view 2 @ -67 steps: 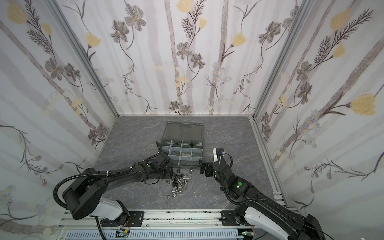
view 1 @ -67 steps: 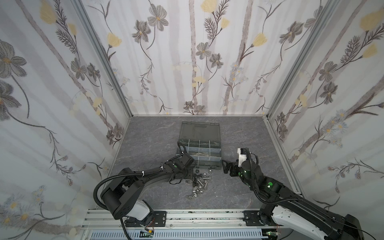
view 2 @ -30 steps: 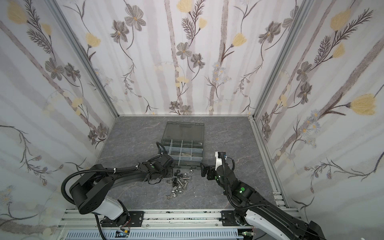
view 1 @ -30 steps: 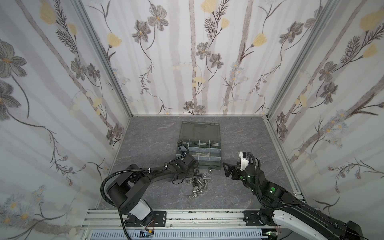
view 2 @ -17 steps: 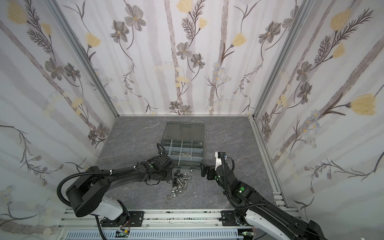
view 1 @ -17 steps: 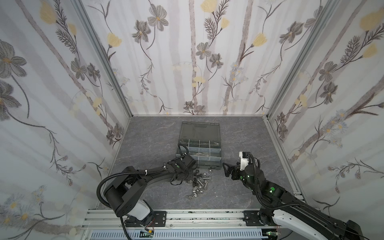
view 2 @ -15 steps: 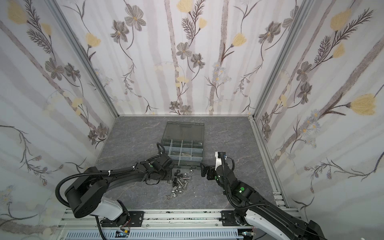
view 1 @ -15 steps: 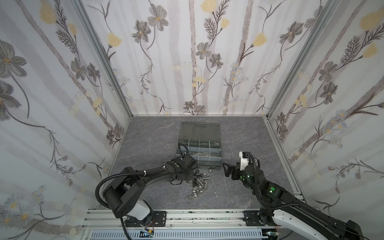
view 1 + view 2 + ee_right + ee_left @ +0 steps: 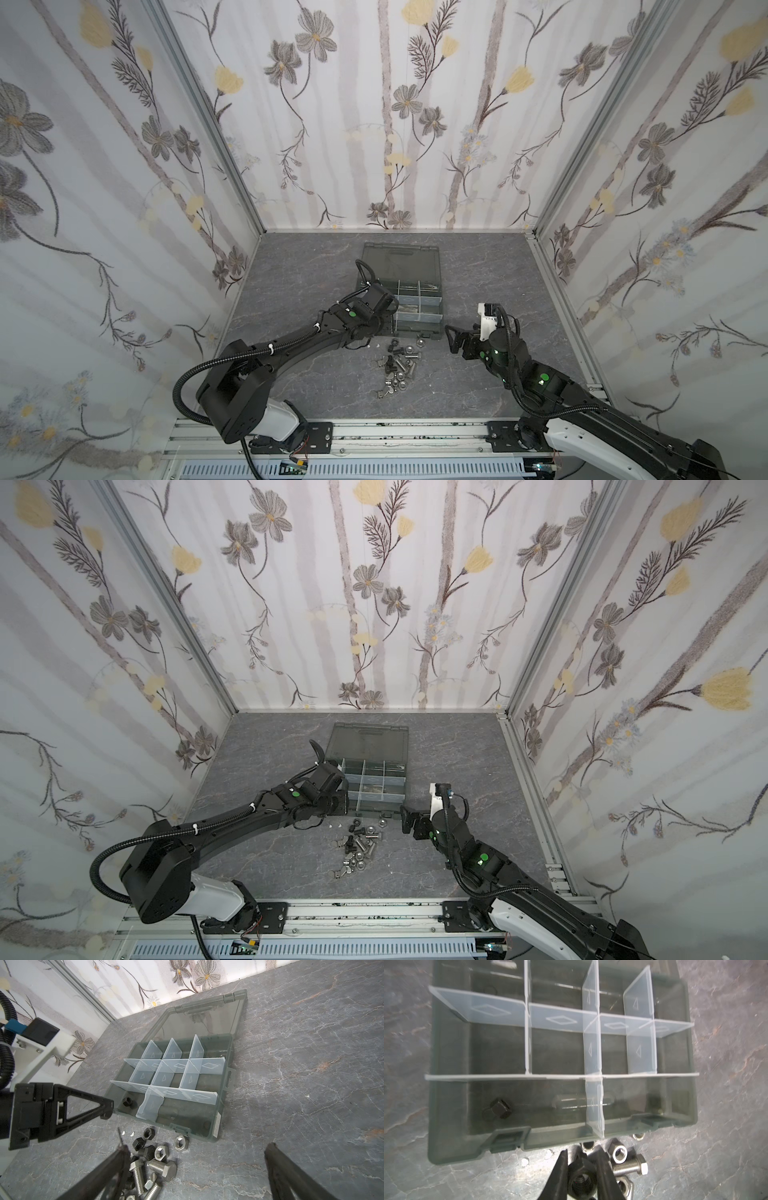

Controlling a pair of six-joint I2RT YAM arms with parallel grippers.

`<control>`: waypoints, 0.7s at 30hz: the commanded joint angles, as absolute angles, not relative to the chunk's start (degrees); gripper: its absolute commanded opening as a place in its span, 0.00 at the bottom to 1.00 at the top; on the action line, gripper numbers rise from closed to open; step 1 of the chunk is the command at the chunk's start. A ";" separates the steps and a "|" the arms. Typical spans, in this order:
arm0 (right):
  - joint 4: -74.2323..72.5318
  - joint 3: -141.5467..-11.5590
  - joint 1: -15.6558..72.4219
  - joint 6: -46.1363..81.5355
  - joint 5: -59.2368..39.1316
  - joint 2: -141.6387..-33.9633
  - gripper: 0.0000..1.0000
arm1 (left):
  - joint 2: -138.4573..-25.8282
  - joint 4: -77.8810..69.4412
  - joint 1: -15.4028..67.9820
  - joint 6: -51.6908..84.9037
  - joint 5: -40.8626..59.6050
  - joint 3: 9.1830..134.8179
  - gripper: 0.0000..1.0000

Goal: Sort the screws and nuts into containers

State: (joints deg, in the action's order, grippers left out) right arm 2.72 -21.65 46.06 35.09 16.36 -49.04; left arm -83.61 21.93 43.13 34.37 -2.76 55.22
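Screws [image 9: 160, 1167] and nuts [image 9: 180, 1142] lie heaped on the table [image 9: 291, 1084] just before the open case [image 9: 217, 1126]. My left gripper [image 9: 581, 1159] is clamped on a black nut [image 9: 580, 1180]. My right gripper [image 9: 195, 1153] gapes wide beside the heap. A second black nut [image 9: 127, 1101] sits in a front corner compartment.

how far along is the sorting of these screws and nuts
Barely started. Done: one black nut lies in a front compartment of the organiser case. In hand: the left gripper is shut on a second black nut just outside the case's front edge. Left: the pile of silver and black screws and nuts on the table; the right gripper hangs open and empty beside it.
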 commanded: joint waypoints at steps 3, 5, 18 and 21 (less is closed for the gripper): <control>1.58 -21.97 46.05 36.02 15.96 -48.48 1.00 | -88.53 22.59 41.11 30.84 -6.66 59.22 0.22; 1.97 -21.97 46.05 36.07 15.91 -48.13 1.00 | -90.52 22.59 40.62 30.57 -6.51 60.18 0.23; 3.34 -21.81 45.98 36.19 16.52 -46.50 1.00 | -91.39 22.50 40.23 31.02 -7.32 59.58 0.38; 3.47 -21.89 45.97 36.23 16.44 -46.58 1.00 | -90.38 22.51 40.13 31.29 -7.60 58.50 0.41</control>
